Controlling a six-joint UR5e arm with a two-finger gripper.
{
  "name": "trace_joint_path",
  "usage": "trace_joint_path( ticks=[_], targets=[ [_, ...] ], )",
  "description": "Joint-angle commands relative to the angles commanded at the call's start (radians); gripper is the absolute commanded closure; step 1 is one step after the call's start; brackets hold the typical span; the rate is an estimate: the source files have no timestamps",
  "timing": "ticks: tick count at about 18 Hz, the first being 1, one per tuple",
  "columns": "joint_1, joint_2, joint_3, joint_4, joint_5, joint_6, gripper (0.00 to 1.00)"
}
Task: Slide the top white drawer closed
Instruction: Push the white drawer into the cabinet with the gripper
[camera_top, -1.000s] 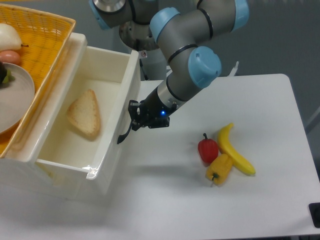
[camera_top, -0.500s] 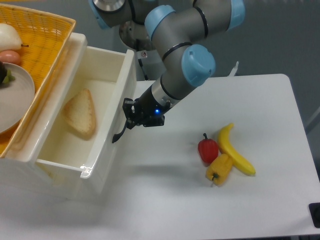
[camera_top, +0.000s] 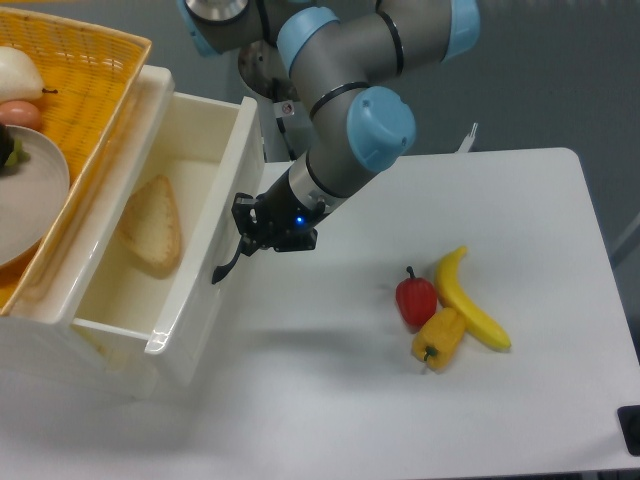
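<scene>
Gripper (camera_top: 243, 232) sits against the front of the top white drawer (camera_top: 200, 262), at the curved black handle (camera_top: 228, 265); whether its fingers are clamped on the handle or merely pressing cannot be told from this view. Compared with a second ago, gripper and drawer front have both shifted left toward the cabinet (camera_top: 60, 345): the drawer is less far out, though still partly open. Slice of bread (camera_top: 152, 225) inside the drawer has moved left with it.

Counts: one drawer visible, one handle, one bread slice. On the table (camera_top: 520, 200) right of the drawer: one red pepper (camera_top: 416, 299), one yellow pepper (camera_top: 438, 338), one banana (camera_top: 468, 297), all unmoved, the three touching or nearly so. Above-left of the drawer: one orange wicker basket (camera_top: 85, 70) holding one plate (camera_top: 28, 200).
</scene>
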Motion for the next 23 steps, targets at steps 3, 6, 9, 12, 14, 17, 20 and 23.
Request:
trace_joint_path(
  ticks=[3, 6, 9, 12, 14, 17, 20, 23],
  targets=[
    [-0.012, 0.0, 0.0, 0.0, 0.0, -0.002, 0.89],
    [-0.02, 0.009, 0.0, 0.0, -0.008, -0.006, 0.89],
    [-0.034, 0.011, 0.0, 0.0, -0.008, -0.009, 0.89],
    [-0.049, 0.011, 0.0, 0.0, -0.008, -0.014, 0.89],
    [-0.052, 0.012, -0.006, 0.0, -0.008, -0.014, 0.89],
    [-0.064, 0.012, -0.009, 0.002, -0.008, -0.014, 0.89],
    [-0.072, 0.012, -0.011, 0.002, -0.008, -0.015, 0.88],
    [-0.083, 0.012, -0.011, 0.003, -0.008, -0.015, 0.88]
  ],
)
